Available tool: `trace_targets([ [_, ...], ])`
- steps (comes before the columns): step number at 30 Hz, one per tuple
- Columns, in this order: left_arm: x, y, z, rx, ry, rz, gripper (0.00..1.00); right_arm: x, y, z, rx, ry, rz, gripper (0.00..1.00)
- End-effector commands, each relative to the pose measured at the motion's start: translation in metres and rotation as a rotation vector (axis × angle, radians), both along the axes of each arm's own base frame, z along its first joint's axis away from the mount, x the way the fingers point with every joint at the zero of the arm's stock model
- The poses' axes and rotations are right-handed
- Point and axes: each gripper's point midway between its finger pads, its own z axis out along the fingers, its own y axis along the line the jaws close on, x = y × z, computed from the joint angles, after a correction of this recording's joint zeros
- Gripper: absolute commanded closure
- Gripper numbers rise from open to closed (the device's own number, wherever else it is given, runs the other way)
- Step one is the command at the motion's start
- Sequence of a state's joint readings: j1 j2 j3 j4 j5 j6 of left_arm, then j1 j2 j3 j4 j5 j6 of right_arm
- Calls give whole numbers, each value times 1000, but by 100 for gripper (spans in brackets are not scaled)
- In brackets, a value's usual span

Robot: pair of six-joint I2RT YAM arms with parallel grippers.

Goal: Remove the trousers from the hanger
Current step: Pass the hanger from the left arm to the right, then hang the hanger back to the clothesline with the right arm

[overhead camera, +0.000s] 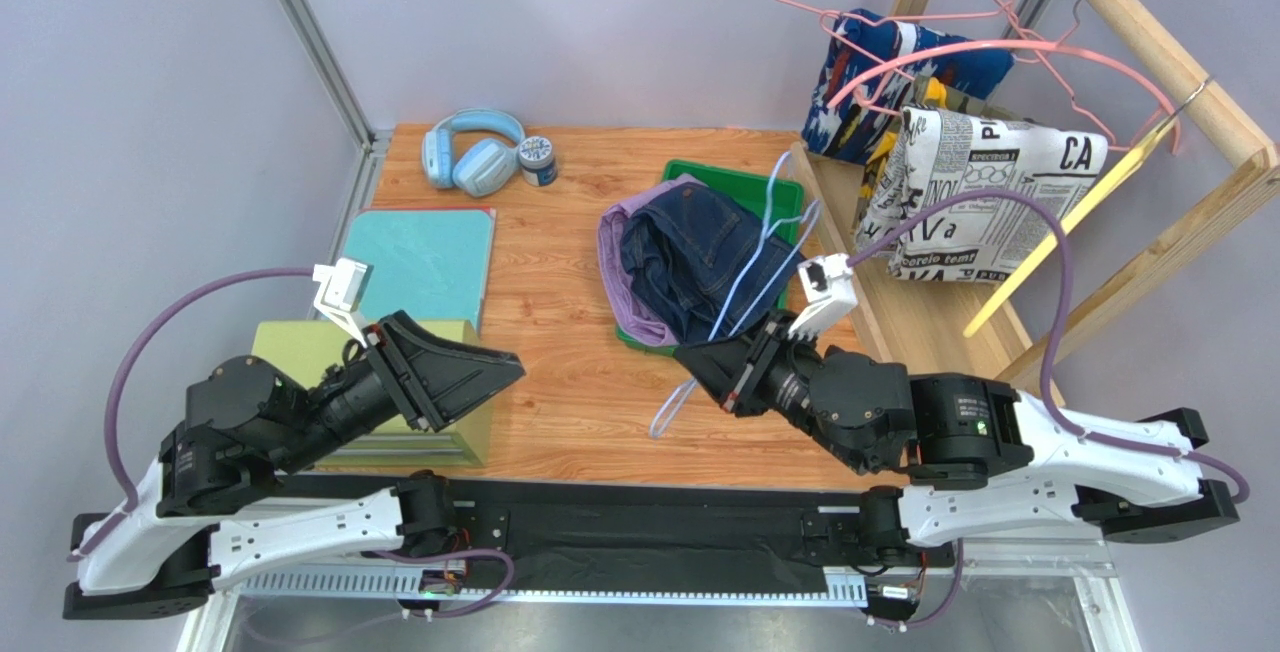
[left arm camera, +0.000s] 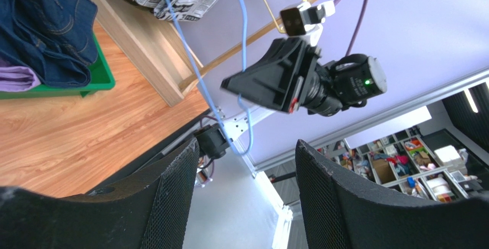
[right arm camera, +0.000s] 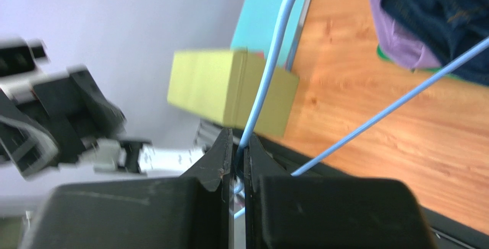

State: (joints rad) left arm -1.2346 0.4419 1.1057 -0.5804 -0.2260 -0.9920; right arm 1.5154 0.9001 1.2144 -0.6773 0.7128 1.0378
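Observation:
My right gripper is shut on a light blue wire hanger and holds it bare above the table's near middle; the wire is pinched between the shut jaws. Dark blue denim trousers lie on purple trousers on a green tray. Newsprint trousers, blue-white-red print trousers and a bit of camouflage fabric hang on pink hangers on the rack. My left gripper is open and empty, facing the right gripper.
A wooden rack stands at the right. A teal mat and a yellow-green box are at the left, under the left arm. Blue headphones and a small jar sit at the back.

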Motion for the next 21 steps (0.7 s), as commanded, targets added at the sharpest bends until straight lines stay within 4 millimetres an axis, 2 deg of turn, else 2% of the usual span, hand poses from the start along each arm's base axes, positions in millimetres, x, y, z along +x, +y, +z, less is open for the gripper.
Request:
trace_targets([
  [1,1,9,-8,26,-14,22,32,43,-26,62,140,-77,-312,100],
  [4,-3,13,-8,17,-17,6,32,62,-35,76,74,-156,-449,100],
  [5,-5,13,-10,23,-16,-2,33,66,-38,91,96,-161,-471,100],
  [8,-7,17,-12,20,-14,-8,33,77,-35,104,72,-195,-508,100],
  [9,-8,21,-12,12,-15,-7,33,79,-37,113,93,-202,-526,100],
  [12,-11,29,-13,-11,-13,-5,34,92,-45,124,89,-216,-583,100],
  [13,-11,30,-14,-13,-9,-3,34,101,-51,126,85,-218,-610,100],
  [21,-14,44,-19,-21,-1,5,34,134,-87,129,75,-229,-742,100],
])
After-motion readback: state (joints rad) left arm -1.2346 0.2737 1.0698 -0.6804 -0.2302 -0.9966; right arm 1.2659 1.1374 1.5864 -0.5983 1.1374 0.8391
